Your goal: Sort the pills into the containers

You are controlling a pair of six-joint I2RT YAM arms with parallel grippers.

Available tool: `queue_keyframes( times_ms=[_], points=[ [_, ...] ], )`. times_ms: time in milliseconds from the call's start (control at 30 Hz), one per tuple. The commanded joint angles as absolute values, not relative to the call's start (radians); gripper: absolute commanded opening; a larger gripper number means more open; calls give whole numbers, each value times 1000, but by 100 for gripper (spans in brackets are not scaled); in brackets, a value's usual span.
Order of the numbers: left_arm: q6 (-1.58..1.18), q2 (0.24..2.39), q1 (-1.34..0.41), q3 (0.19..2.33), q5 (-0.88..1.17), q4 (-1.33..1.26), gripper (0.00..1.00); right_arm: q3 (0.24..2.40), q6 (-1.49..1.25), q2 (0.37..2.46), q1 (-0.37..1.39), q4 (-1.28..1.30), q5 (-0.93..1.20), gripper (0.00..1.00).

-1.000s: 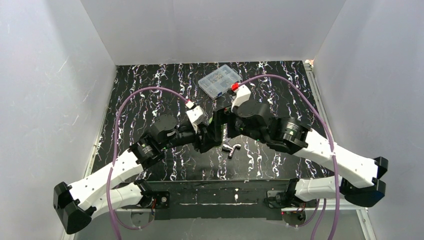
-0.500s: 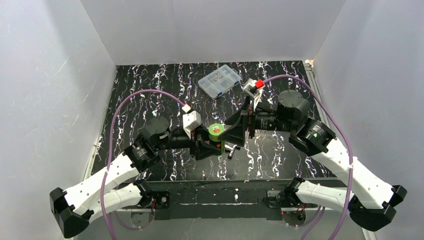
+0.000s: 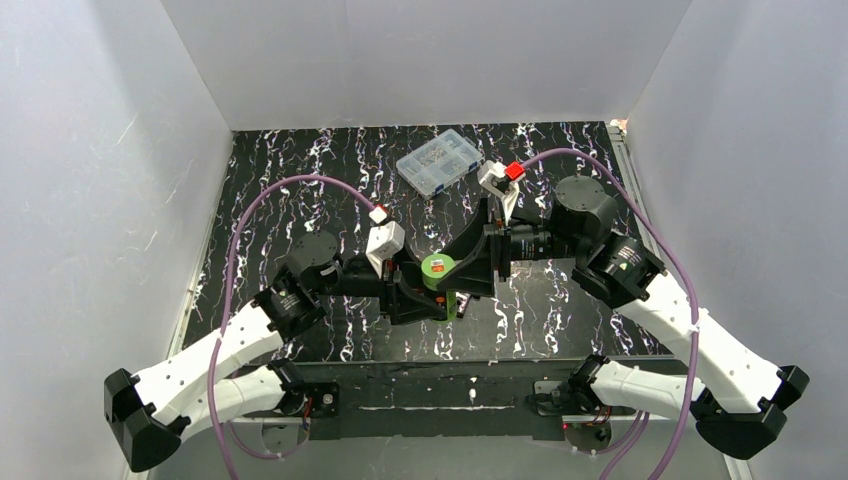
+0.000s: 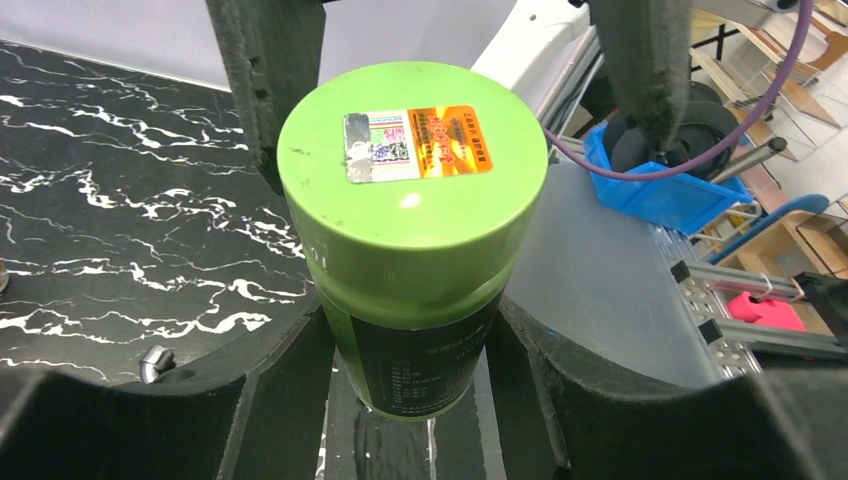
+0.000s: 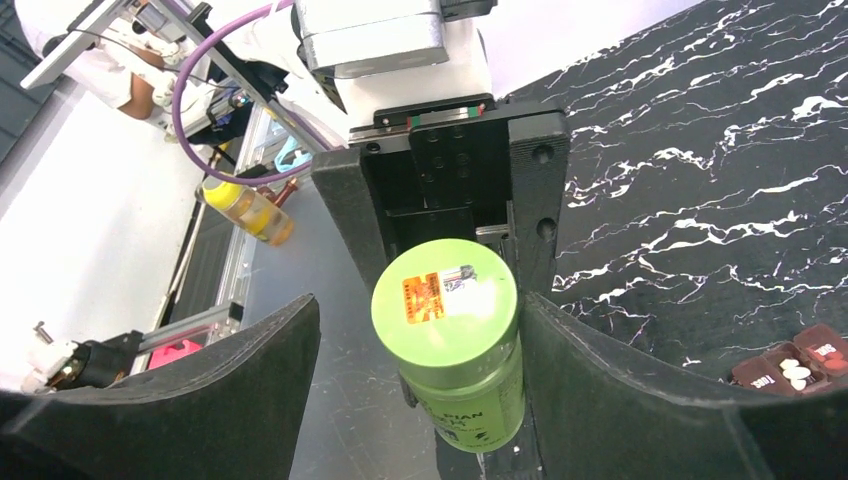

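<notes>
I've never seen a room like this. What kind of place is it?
Probably a robot lab's test booth: plain white walls box in a black marbled table, two robot arms meet at a green-capped bottle, and metal framing and a blue bin show beyond.
</notes>
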State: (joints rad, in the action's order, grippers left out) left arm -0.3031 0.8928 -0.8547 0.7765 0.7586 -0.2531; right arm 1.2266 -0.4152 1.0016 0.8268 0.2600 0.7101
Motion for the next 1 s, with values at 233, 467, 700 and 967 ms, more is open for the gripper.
queue_keyframes(
  times_ms=[233,467,700,967],
  points=[
    [-351,899,-844,778,801,-339,0,1227,-395,988,826,239,674,60],
    [-308,896,-838,793,688,-270,0,1242,-378,996,855,299,561,47],
    [-222,911,-838,842,462,-129,0,1292,-366,1031,956,410,189,33],
    [-181,944,-838,891,276,-74,0,1363,-448,1151,1112,501,-299,30]
  ],
)
